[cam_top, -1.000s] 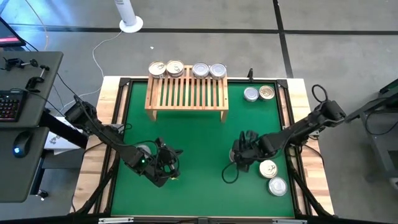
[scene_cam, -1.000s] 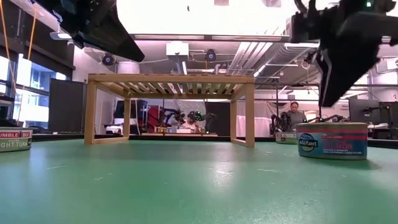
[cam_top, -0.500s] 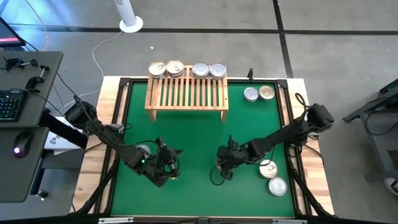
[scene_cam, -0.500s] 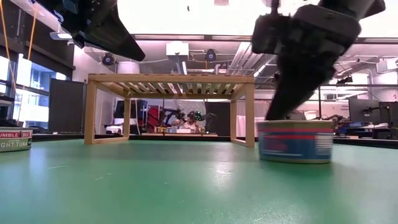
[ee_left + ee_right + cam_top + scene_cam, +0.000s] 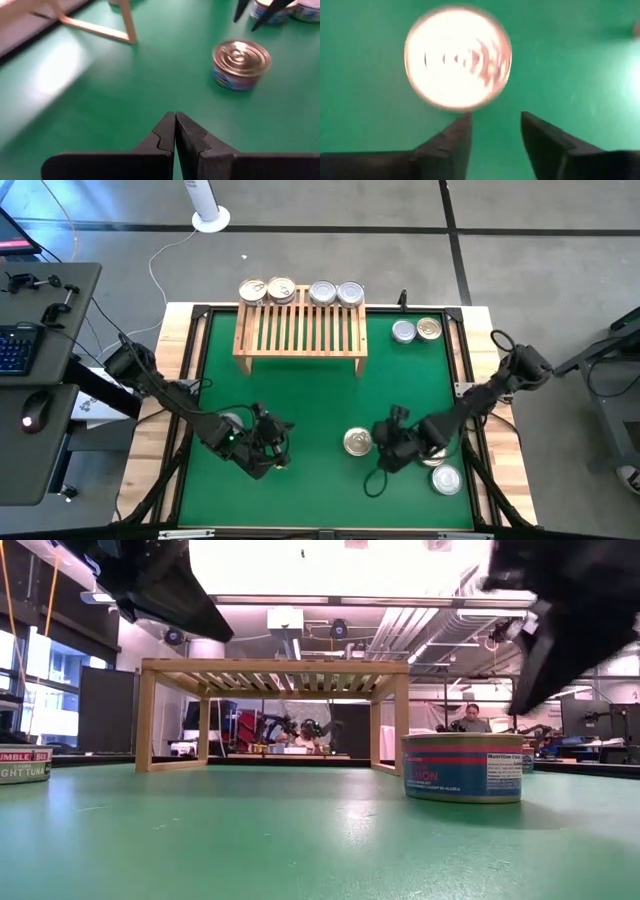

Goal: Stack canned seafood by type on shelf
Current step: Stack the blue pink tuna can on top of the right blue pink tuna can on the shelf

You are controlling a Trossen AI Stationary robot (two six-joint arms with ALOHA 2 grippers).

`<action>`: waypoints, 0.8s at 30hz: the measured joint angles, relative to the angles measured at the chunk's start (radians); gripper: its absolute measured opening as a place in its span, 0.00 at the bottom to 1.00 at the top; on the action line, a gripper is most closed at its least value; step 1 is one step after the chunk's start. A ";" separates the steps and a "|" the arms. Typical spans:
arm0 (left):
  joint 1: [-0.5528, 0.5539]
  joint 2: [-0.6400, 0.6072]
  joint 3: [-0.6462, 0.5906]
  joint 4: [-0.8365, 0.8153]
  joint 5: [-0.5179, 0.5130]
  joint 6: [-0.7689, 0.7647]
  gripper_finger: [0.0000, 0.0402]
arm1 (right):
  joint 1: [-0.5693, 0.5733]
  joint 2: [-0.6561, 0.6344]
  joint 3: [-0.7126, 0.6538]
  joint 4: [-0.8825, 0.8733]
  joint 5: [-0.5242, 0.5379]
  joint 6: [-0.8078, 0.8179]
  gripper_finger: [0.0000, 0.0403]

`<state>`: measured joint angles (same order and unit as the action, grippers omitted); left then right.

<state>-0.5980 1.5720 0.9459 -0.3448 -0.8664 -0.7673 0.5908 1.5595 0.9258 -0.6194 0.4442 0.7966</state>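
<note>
A gold-lidded tin (image 5: 357,442) stands upright on the green mat (image 5: 300,410); it also shows in the low view (image 5: 462,768) and ahead of my right fingers (image 5: 457,57). My right gripper (image 5: 387,448) (image 5: 495,125) is open just right of that tin, without touching it. My left gripper (image 5: 273,444) (image 5: 175,122) is shut, hovering near the mat's near left, facing the same tin (image 5: 241,62). The light-wood shelf (image 5: 300,330) (image 5: 275,670) carries several tins (image 5: 300,291) along its far edge.
Two tins (image 5: 416,330) sit right of the shelf. Two more tins (image 5: 446,478) lie at the near right, one partly under my right arm. A tin (image 5: 232,420) (image 5: 22,765) stands beside my left arm. Bare mat spreads between the shelf and both grippers.
My right gripper moved toward the table's left with the gold-lidded tin, which shifted left along the mat. The gripper then drew back toward the right and near edge, leaving the tin standing free.
</note>
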 joint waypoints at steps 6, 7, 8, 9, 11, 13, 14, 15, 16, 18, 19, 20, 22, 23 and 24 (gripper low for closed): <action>0.057 0.038 -0.001 0.124 0.167 0.089 0.00 | 0.064 -0.004 -0.187 0.199 -0.018 0.086 0.73; 0.070 0.056 -0.001 0.165 0.204 0.110 0.00 | 0.068 -0.004 -0.231 0.289 -0.017 0.077 0.78; 0.083 0.076 -0.001 0.210 0.246 0.133 0.00 | 0.069 -0.004 -0.275 0.388 -0.017 0.061 0.82; 0.097 0.098 -0.001 0.251 0.291 0.155 0.00 | 0.069 -0.002 -0.317 0.484 -0.013 0.052 0.85; 0.123 0.150 -0.001 0.347 0.364 0.201 0.00 | 0.067 0.002 -0.397 0.695 0.027 0.008 0.91; 0.147 0.200 -0.001 0.446 0.419 0.229 0.00 | 0.064 0.012 -0.452 0.867 0.082 -0.048 0.94; 0.161 0.223 -0.001 0.492 0.444 0.237 0.00 | 0.064 0.012 -0.476 0.924 0.121 -0.083 0.95; 0.174 0.247 -0.001 0.541 0.473 0.240 0.00 | 0.064 0.012 -0.494 0.975 0.156 -0.122 0.96; 0.187 0.266 -0.001 0.579 0.502 0.246 0.00 | 0.063 0.012 -0.504 1.018 0.172 -0.158 0.96; 0.215 0.304 -0.001 0.645 0.551 0.248 0.00 | 0.058 0.012 -0.516 1.078 0.192 -0.241 0.97; 0.227 0.320 -0.001 0.674 0.572 0.248 0.00 | 0.053 0.012 -0.517 1.091 0.191 -0.282 0.97; 0.239 0.334 -0.001 0.695 0.588 0.248 0.00 | 0.046 0.018 -0.516 1.109 0.186 -0.315 0.97; 0.261 0.362 -0.001 0.745 0.622 0.245 0.00 | 0.033 0.034 -0.514 1.157 0.161 -0.374 0.97; 0.270 0.371 -0.001 0.758 0.639 0.245 0.00 | 0.025 0.048 -0.514 1.187 0.146 -0.399 0.97; 0.278 0.381 -0.001 0.771 0.656 0.245 0.00 | 0.019 0.066 -0.514 1.217 0.132 -0.419 0.97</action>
<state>-0.3197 1.9530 0.9451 0.4259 -0.2100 -0.5224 0.6094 1.6256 0.4122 0.5974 0.5758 0.3778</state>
